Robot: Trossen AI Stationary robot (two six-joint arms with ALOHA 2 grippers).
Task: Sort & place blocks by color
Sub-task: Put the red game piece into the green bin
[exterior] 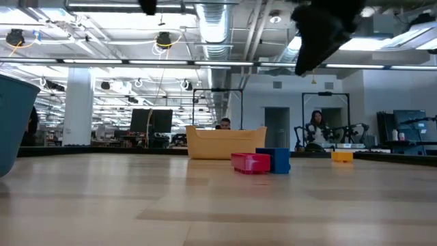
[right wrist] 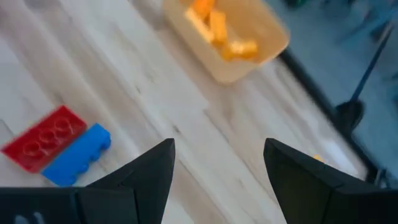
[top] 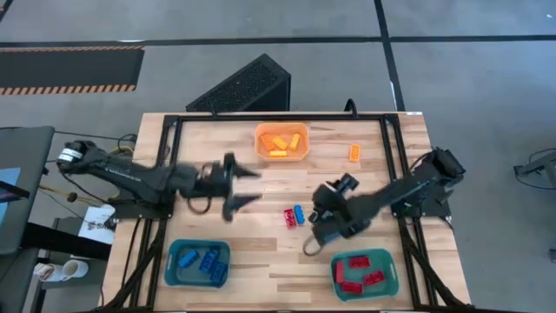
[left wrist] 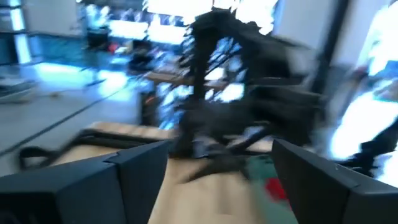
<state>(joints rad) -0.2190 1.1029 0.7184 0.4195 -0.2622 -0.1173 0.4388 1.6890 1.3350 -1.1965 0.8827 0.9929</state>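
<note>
This is looking like a big robot lab. Pipes (exterior: 212,27) and lights are hanging overhead. People are sitting at desks (exterior: 321,130).

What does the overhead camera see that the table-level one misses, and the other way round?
Only the high view shows both open grippers, left and right, the blue blocks in the left teal bin and the red blocks in the right teal bin. Only the low view shows the room behind, with a seated person. Both show the red block, the blue block, the orange bin and a lone orange block.
</note>
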